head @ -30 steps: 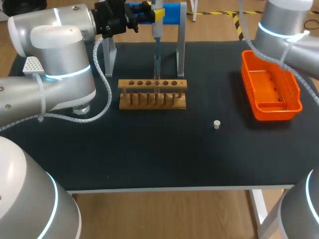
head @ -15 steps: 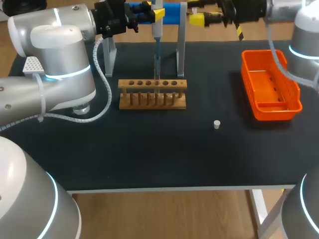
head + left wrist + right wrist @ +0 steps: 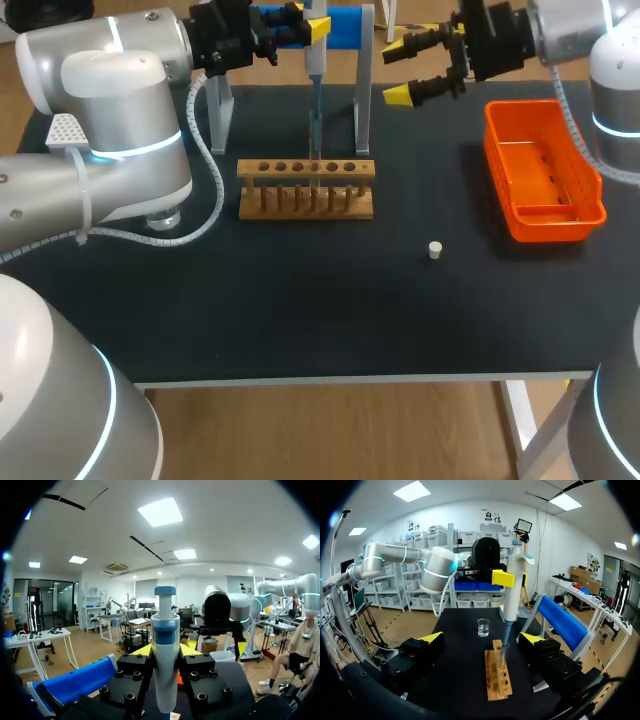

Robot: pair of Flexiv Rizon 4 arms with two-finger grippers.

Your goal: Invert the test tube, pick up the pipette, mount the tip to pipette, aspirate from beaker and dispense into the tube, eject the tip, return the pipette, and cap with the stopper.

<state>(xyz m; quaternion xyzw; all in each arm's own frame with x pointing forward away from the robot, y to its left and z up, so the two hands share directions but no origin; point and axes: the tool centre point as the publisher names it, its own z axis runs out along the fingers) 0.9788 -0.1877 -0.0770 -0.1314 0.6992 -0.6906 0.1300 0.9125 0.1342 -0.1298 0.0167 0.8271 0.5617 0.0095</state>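
My left gripper (image 3: 292, 24) is shut on the white-and-blue pipette (image 3: 314, 45) and holds it upright at the back of the table. The pipette's tip (image 3: 316, 130) points down into a tube in the wooden rack (image 3: 306, 188). In the left wrist view the pipette (image 3: 165, 665) stands between the fingers of that gripper (image 3: 165, 655). My right gripper (image 3: 405, 68) hangs open just right of the pipette, with nothing between its fingers. From the right wrist view, this gripper (image 3: 481, 639) faces the pipette (image 3: 512, 587), the rack (image 3: 498, 677) and the beaker (image 3: 483, 627). The small white stopper (image 3: 435, 250) lies on the table.
An orange bin (image 3: 545, 175) stands at the right of the table. The pipette stand with its blue holder (image 3: 345, 25) rises behind the rack. The beaker (image 3: 160, 215) is mostly hidden under my left arm. The front half of the black table (image 3: 300, 320) holds only the stopper.
My right arm has swung in from the right towards the pipette, and its gripper has opened wide. The left arm and the pipette have not moved.
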